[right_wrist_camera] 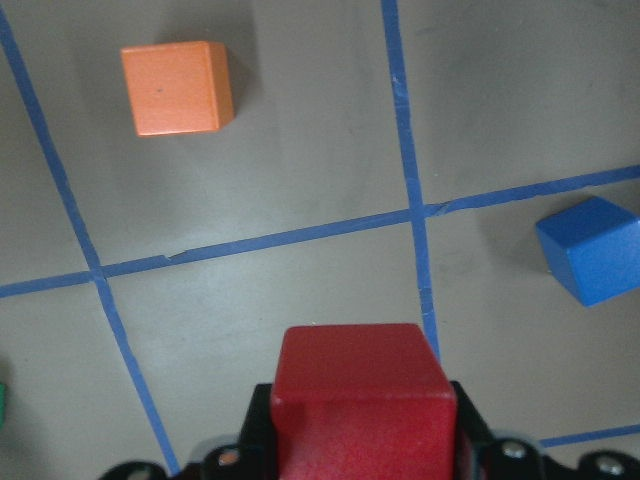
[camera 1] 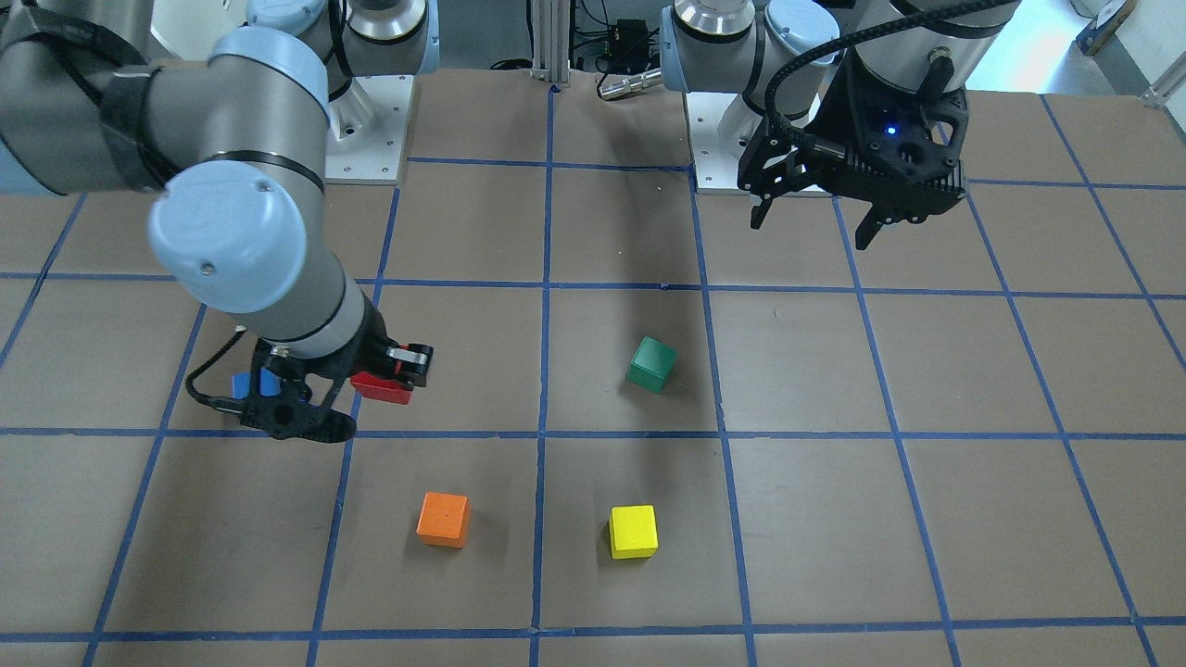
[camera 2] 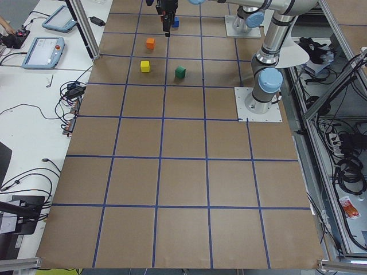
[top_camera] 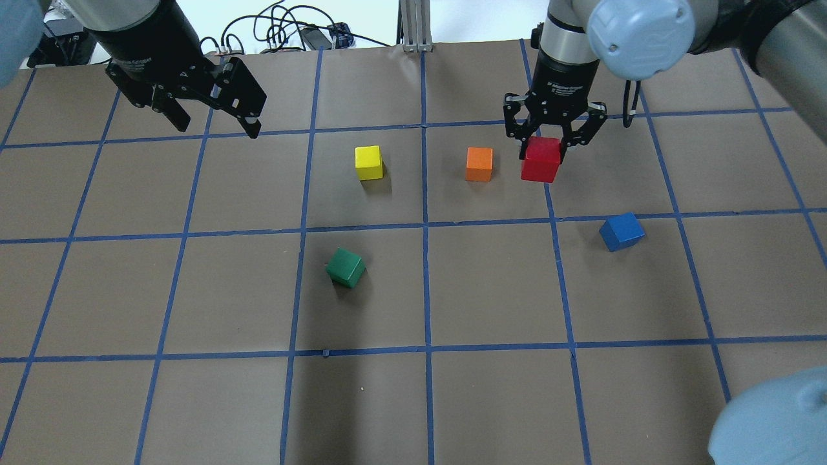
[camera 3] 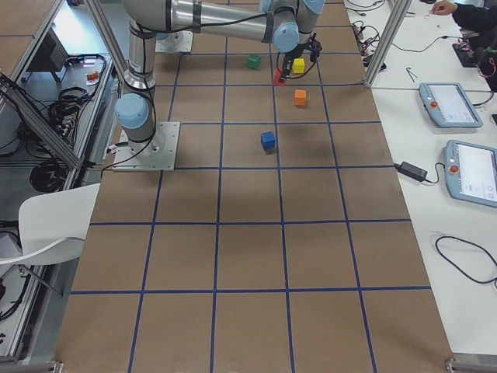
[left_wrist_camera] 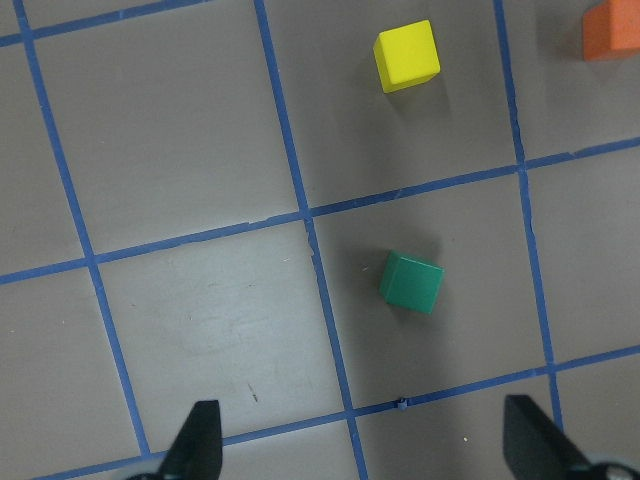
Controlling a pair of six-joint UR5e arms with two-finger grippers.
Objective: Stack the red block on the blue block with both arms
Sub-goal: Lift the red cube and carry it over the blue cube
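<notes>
My right gripper (top_camera: 543,152) is shut on the red block (top_camera: 541,161) and holds it above the table, just right of the orange cube. The red block also shows in the right wrist view (right_wrist_camera: 360,385) between the fingers, and in the front view (camera 1: 382,386). The blue block (top_camera: 621,231) lies alone on the table, nearer the robot and to the right of the red block. It shows at the right edge of the right wrist view (right_wrist_camera: 592,262). In the front view it (camera 1: 243,384) is mostly hidden behind the gripper. My left gripper (top_camera: 213,119) is open and empty, high over the far left.
An orange cube (top_camera: 479,163) sits just left of the held red block. A yellow cube (top_camera: 369,162) and a green cube (top_camera: 345,267) lie nearer the middle; the left wrist view shows the green cube (left_wrist_camera: 411,282) below it. Blue tape lines grid the brown table.
</notes>
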